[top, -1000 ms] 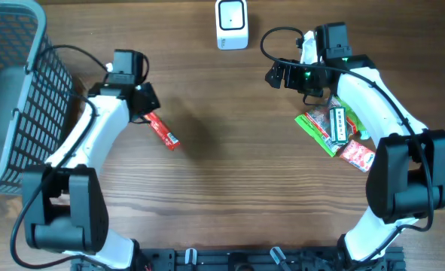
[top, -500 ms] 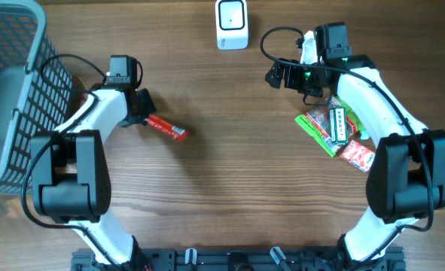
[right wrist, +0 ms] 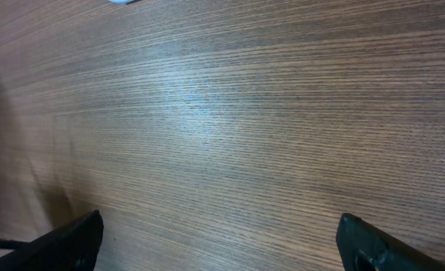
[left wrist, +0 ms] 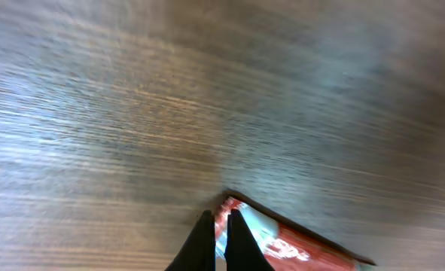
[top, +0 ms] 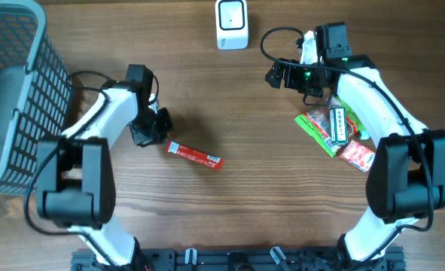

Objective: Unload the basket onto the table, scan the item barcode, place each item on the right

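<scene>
**A:** Where's the item?

**B:** The red packet (top: 196, 156) is right at the tips of my left gripper (left wrist: 220, 238). The jaws are pressed together on one short end of it, and the rest of it points away from the wrist toward the middle of the table (top: 230, 203). I can't tell whether it lies flat on the wood or hangs just above it.

**A:** And the scanner?

**B:** The white scanner (top: 231, 24) stands at the far edge, well apart from the packet.

**A:** How is your left arm set?

**B:** It reaches up alongside the grey basket (top: 11, 98), then the wrist folds back toward the centre. The fingers (left wrist: 202, 245) point low over the table, and the wrist view is blurred.

**A:** Your other hand?

**B:** My right gripper (right wrist: 220, 239) hangs over bare wood to the right of the scanner, with its jaws spread wide and nothing between them. The pile of packets (top: 333, 129) lies under that arm.
</scene>
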Robot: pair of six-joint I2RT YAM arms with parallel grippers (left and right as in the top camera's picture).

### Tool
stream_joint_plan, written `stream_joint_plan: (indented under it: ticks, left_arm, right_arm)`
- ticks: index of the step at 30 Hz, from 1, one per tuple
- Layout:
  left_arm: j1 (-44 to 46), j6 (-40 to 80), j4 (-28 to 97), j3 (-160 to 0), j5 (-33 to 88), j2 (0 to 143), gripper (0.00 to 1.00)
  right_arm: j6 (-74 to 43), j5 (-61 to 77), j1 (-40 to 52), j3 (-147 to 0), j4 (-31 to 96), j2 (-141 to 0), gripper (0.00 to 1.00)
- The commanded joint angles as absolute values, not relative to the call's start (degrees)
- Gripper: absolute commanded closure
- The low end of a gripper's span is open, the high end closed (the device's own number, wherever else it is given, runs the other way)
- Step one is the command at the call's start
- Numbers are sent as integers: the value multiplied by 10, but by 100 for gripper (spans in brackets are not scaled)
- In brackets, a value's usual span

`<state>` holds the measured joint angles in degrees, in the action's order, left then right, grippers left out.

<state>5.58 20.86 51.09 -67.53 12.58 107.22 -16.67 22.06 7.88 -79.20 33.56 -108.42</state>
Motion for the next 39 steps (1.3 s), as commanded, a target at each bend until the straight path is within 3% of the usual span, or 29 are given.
stream_joint_plan:
  ticks: [1,11,18,28,39]
  left_arm:
    - [54,200,503,-697,139,1017,96]
    - [148,198,624,-692,139,1020,96]
    - [248,262,621,-651,109,1028,95]
    - [298,279,528,-626,108,1076,92]
    - [298,275,243,-626,83,1112,89]
  right_arm:
    - [-171,230,78,-792,334,-1069,0]
    - [-171,230,78,-792,334,-1069,0]
    - [-171,230,78,-792,334,-1069,0]
    - [-171,230,78,-792,334,-1069,0]
    - [-171,230,78,-792,334,-1069,0]
